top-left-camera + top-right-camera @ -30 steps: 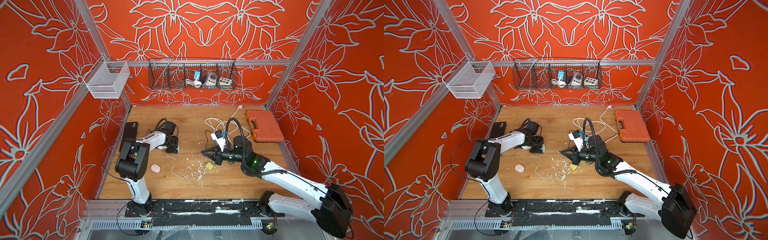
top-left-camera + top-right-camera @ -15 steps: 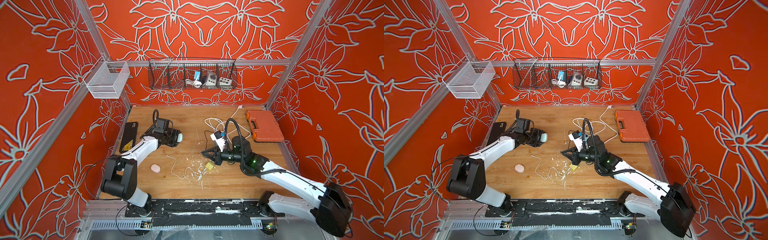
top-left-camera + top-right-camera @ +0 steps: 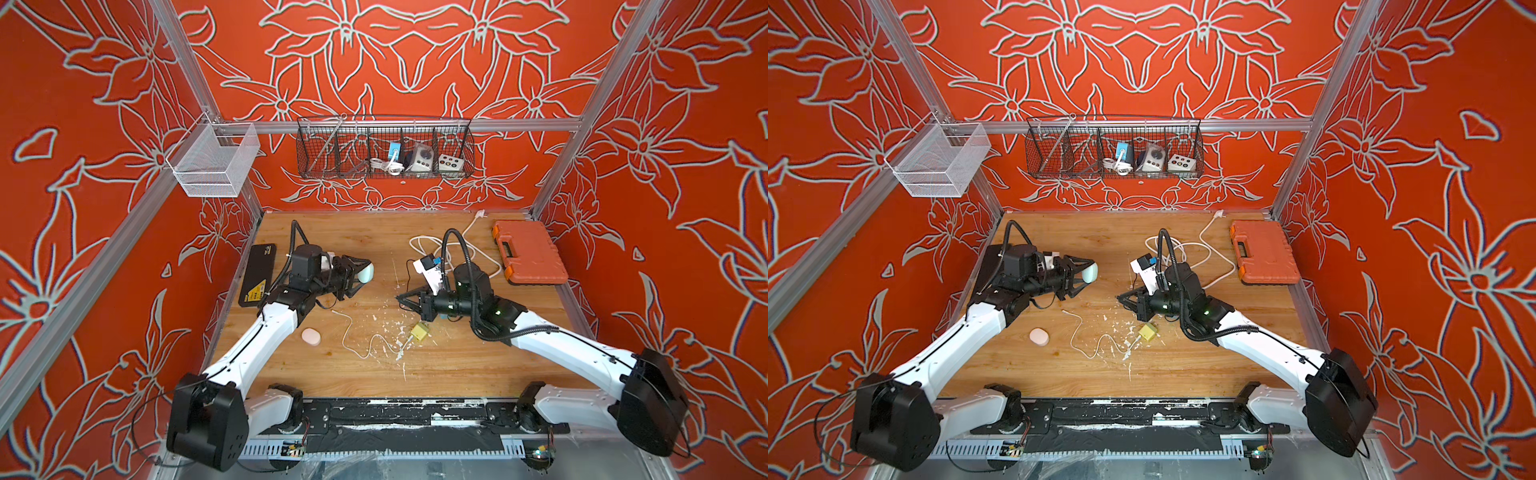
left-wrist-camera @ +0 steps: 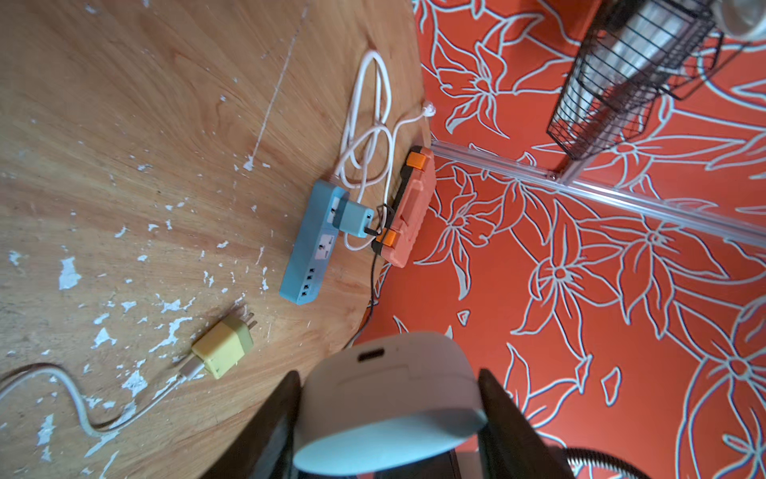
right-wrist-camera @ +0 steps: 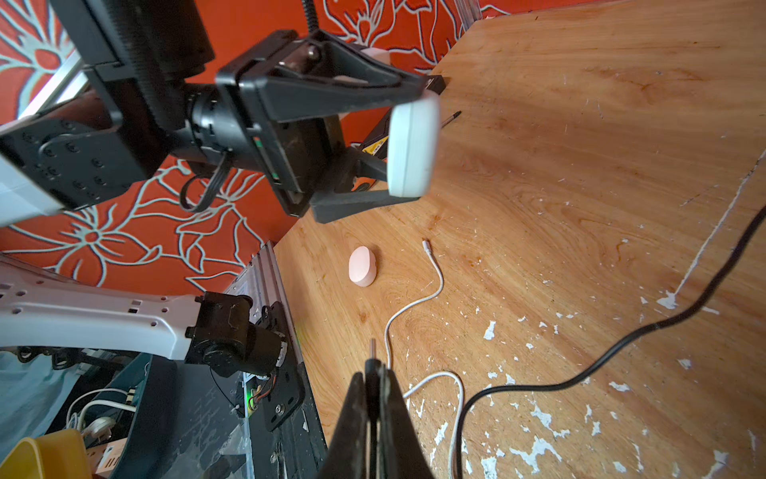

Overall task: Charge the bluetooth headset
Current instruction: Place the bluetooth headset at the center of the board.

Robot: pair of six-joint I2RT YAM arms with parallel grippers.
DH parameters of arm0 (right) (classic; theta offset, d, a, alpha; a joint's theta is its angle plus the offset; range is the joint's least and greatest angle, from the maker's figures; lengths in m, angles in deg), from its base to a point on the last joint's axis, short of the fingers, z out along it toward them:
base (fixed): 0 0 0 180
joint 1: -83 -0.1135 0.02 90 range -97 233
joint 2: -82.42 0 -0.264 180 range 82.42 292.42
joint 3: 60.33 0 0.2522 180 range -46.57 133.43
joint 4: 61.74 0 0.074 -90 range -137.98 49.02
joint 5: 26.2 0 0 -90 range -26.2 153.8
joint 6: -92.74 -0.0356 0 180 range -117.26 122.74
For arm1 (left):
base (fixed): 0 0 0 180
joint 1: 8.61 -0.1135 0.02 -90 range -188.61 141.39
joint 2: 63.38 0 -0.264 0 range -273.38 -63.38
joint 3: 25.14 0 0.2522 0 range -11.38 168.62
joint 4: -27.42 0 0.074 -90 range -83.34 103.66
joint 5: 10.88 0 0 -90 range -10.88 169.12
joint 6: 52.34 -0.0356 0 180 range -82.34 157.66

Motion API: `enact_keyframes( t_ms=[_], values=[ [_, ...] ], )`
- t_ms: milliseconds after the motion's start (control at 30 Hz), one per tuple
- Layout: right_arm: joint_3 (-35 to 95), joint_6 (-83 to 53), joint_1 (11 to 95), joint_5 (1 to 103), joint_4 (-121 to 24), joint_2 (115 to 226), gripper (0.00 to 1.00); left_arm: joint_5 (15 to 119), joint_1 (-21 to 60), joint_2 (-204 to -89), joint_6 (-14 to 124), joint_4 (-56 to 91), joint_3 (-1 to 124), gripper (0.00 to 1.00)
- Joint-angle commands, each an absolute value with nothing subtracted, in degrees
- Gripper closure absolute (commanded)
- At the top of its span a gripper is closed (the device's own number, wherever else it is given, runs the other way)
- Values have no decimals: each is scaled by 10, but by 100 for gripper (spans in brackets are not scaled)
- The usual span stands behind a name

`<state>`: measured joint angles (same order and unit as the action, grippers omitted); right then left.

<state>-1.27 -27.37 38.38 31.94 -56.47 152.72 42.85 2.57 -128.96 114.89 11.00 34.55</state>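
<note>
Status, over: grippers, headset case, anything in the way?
Left gripper shut on white headset case, held above the table. Right gripper shut on black cable plug, not yet at the case. Gap between open; white cable, pink case lie below.
</note>
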Motion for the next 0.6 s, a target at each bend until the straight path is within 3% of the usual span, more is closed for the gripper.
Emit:
enact_keyframes(
  t_ms=[0,167,567],
  values=[
    [7,-286,385,325,-583,1534,99,422,21,-1262,1114,92,345,48],
    [-4,-287,385,334,-578,1522,99,446,21,-1286,1037,-14,380,48],
    [-40,-276,385,366,-551,1482,99,534,23,-1464,794,-226,491,49]
  ],
)
